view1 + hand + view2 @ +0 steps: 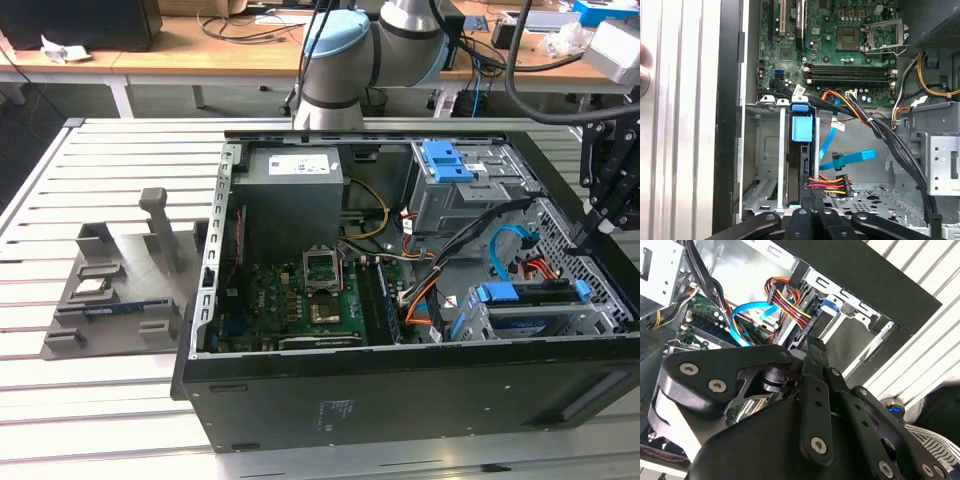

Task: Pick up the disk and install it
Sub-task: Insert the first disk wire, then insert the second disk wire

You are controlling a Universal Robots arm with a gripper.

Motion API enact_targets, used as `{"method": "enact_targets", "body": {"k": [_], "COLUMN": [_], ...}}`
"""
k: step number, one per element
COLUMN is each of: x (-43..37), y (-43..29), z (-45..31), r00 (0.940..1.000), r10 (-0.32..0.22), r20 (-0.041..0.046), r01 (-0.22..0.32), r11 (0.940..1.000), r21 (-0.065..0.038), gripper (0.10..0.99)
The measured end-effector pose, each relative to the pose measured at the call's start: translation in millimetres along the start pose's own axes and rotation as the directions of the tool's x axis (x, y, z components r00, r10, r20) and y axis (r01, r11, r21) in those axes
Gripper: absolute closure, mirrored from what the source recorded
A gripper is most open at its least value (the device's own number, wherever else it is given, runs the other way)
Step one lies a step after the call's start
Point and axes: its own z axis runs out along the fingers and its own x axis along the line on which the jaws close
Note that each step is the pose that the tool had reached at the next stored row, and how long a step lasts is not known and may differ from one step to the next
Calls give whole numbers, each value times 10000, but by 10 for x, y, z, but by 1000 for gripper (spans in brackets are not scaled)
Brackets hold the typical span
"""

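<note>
The fingers (pixel 807 210) look pressed close together, right at the edge of the disk (pixel 802 165), but I cannot tell if they grip it. The disk stands on its edge in a metal cage (pixel 767 150) inside the computer case (pixel 400 400), beside a blue cable (pixel 847 159). The case lies open on the counter (pixel 100 400).

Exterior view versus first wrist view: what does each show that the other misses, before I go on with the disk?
Exterior view: the arm, the grey parts tray beside the computer case and the power supply.
First wrist view: the gripper close above the disk, which stands on edge in its drive cage.
Both: the motherboard, blue cable and disk.
</note>
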Motion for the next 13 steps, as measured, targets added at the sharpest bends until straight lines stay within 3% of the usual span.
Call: {"method": "enact_targets", "body": {"k": [1, 7, 9, 11, 12, 13], "x": [1, 0, 0, 0, 0, 0], "y": [3, 3, 3, 3, 3, 3], "z": [-56, -58, -58, -58, -58, -58], "r00": [10000, 10000, 10000, 10000, 10000, 10000], "r10": [-3, -2, -2, -2, -2, -2], "r20": [-26, -49, -52, -55, -56, -57], "r01": [3, 2, 2, 2, 2, 2], "r11": [10000, 10000, 10000, 10000, 10000, 10000], "r21": [-1, -1, -1, -1, -1, -1], "gripper": [980, 973, 851, 851, 784, 784]}}
